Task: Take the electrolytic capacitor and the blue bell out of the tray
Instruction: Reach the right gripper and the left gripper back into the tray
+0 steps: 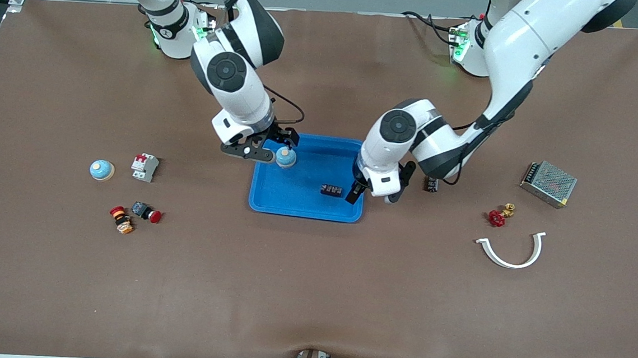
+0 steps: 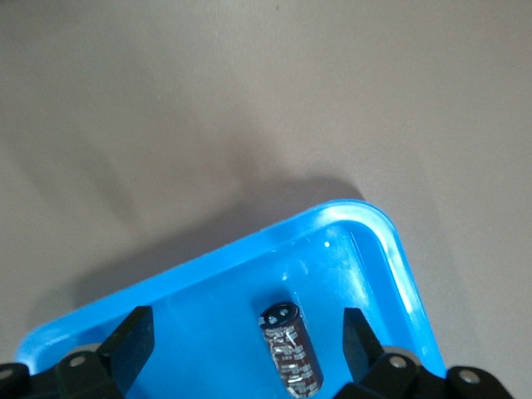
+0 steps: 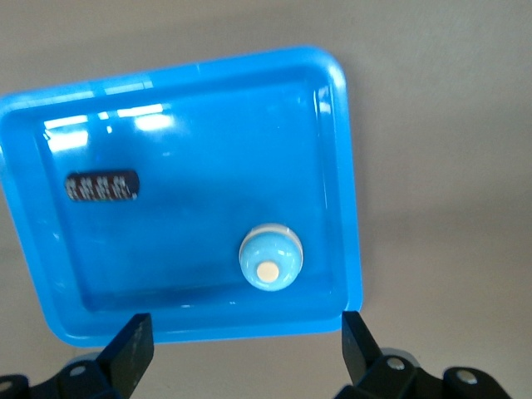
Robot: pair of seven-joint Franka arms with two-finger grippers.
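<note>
blue bell (image 3: 270, 256) and capacitor (image 2: 291, 349) in blue tray (image 1: 273, 190)

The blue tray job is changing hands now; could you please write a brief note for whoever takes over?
Left gripper: open, above the electrolytic capacitor at the tray's left-arm end.
Right gripper: open, over the tray's right-arm end, near the blue bell.
Both parts lie in the tray, ungrasped.
Done: nothing removed yet.
Left: grasp each part and set it on the table.

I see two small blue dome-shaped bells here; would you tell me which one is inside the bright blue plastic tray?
The blue bell under the right gripper sits in the blue tray; the other bell rests on the table toward the right arm's end.
</note>
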